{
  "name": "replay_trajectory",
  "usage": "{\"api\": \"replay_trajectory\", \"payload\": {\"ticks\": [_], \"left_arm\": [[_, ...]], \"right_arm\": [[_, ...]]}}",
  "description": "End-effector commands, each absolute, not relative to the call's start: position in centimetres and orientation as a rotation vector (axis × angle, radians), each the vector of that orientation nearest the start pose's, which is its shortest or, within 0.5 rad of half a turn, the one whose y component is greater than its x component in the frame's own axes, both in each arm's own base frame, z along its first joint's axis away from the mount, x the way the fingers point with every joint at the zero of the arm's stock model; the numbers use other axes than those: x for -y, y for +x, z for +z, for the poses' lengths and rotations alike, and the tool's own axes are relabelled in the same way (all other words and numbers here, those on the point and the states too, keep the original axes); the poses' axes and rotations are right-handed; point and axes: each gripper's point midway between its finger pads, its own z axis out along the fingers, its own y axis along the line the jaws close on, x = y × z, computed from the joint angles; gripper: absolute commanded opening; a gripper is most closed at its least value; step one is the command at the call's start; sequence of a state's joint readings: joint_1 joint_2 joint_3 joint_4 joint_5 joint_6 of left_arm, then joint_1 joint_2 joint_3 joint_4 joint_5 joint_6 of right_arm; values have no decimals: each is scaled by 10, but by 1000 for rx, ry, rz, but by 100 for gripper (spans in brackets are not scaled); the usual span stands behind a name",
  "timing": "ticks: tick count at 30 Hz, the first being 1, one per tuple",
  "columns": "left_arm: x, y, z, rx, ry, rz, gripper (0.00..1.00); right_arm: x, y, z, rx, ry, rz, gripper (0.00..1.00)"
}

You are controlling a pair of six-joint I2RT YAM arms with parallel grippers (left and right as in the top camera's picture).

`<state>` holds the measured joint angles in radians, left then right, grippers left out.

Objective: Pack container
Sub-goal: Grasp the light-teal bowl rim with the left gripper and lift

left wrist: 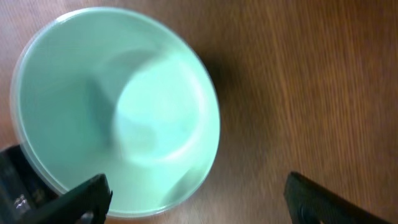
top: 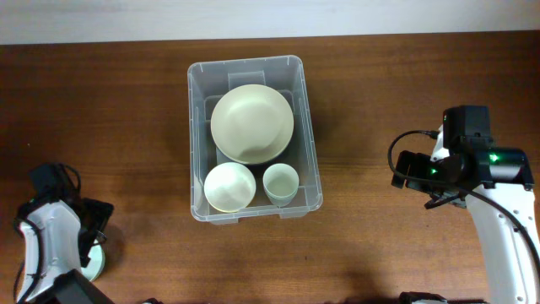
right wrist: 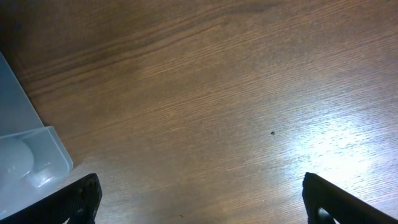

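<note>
The container (top: 196, 127) sits between the two tools, holding a plate (top: 251, 124), a small bowl (top: 229, 187) and a cup (top: 280, 183). The left tool (left wrist: 198, 186) stands wide apart above a loose bowl (left wrist: 118, 106) on the counter (left wrist: 311, 93); the right tool (right wrist: 202, 186), equally spread, has the container's corner at its left.
</note>
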<state>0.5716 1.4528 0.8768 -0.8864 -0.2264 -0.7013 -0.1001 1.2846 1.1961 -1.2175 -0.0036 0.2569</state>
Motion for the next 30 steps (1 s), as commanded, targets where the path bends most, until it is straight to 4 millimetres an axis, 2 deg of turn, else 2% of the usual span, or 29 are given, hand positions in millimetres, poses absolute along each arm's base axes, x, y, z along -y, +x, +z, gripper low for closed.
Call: {"api": "replay_trajectory", "payload": {"ticks": [1,3,4,5,7,9,10,11,30], "left_arm": [[-160,192,29,-2480,-1729,250,90],[-159,192,26,-2488,-1732,252,89],[-160,193,26,-2483,-1729,252,82],[-161,194,26,-2479,-1727,251,80],[-162,197,26,-2483,-1703,250,65],[-162,197,26,-2484,-1699,249,58],[-161,197,26,-2488,-1699,240,48],[-160,198,26,-2491,-1698,231,47],[-155,190,5,-2576,-1731,238,47]], "right_arm": [[24,259,162,-2855,495,29,99],[23,260,161,-2861,496,32,99],[23,260,160,-2865,496,32,99],[23,260,160,-2865,496,32,99],[23,260,160,-2865,496,32,99],[23,260,160,-2865,496,31,99],[23,260,160,-2865,496,32,99],[23,260,160,-2865,496,32,99],[23,260,160,-2865,496,32,99]]}}
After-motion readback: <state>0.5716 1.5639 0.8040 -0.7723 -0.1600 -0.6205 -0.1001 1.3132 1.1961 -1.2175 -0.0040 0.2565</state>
